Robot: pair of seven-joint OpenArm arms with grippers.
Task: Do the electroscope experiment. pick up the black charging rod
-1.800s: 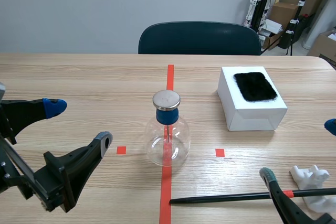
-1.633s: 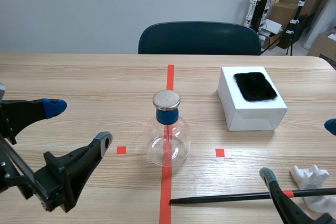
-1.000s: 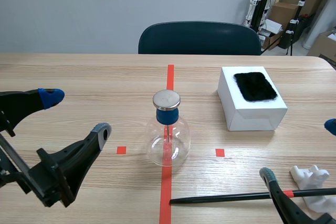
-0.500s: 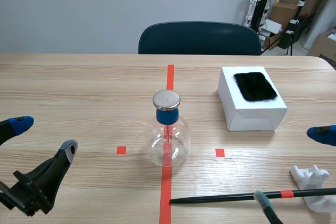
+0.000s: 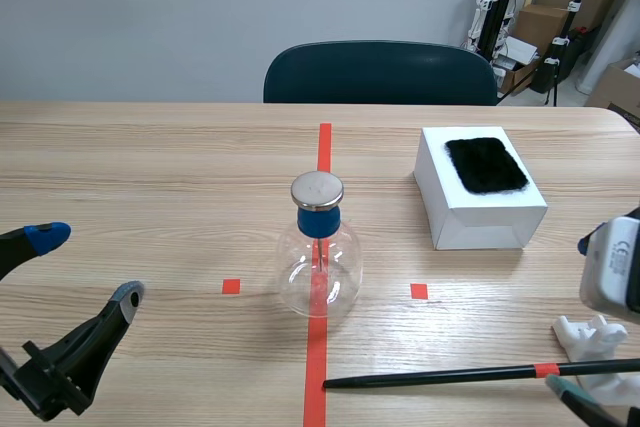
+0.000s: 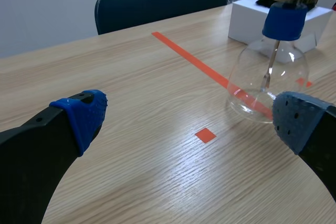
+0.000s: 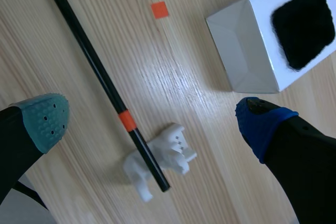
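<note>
Hanging spread wide w/ nothing held, right gripper (image 7: pixel 151 121) above the black charging rod (image 7: pixel 100 74). Straddles it approx. at the orange band (image 7: pixel 126 120), rod under and btwn the fingers, on the tabletop (image 7: pixel 173 77), one end propped on white holder (image 7: pixel 157 163). Runs diagonal to the finger line, not square; prob. needs slight wrist turn, then straight descent. Sits well apart past glass flask (image 5: pixel 318 272): left gripper (image 5: pixel 85 267), also spread, so right arm's job.
</note>
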